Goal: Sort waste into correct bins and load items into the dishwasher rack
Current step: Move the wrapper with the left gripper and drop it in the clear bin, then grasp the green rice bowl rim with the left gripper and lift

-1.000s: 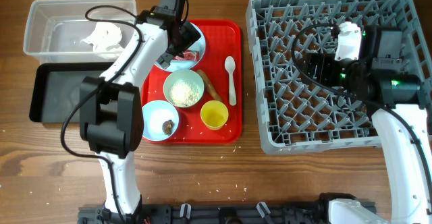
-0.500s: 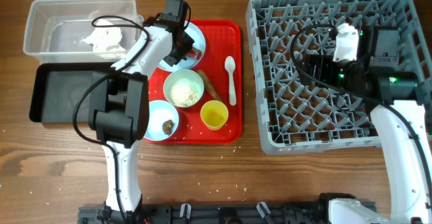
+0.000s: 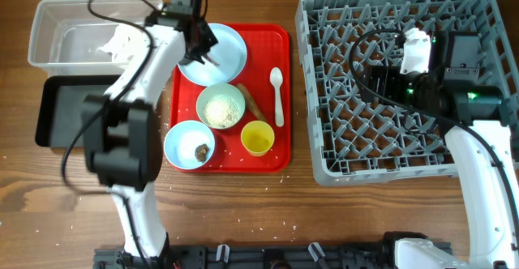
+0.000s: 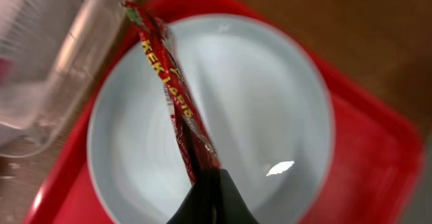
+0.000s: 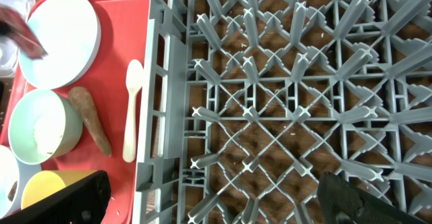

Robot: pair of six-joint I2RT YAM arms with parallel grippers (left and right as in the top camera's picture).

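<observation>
My left gripper (image 3: 206, 53) is shut on one end of the red wrapper (image 4: 170, 92), which hangs over the pale blue plate (image 4: 270, 116) at the red tray's back left. The plate (image 3: 231, 52) is otherwise bare. In front of it stand a bowl of white rice (image 3: 220, 107) and a bowl with a small brown lump (image 3: 188, 145). A yellow cup (image 3: 258, 138), a brown sausage stick (image 3: 253, 103) and a white spoon (image 3: 277, 95) lie alongside. My right gripper (image 5: 212, 204) hovers open over the grey dishwasher rack (image 3: 324, 139), holding nothing.
The clear tub (image 3: 57, 34) at the back left holds crumpled white tissue (image 3: 122, 42). The shallow black tray (image 3: 65, 115) sits just in front of it. The red serving tray (image 3: 276, 160) lies between the bins and the rack. Rice grains dot the table front.
My left gripper has shut on the red wrapper on the plate and lifted it, shifting slightly left towards the tub. The right arm has stayed still.
</observation>
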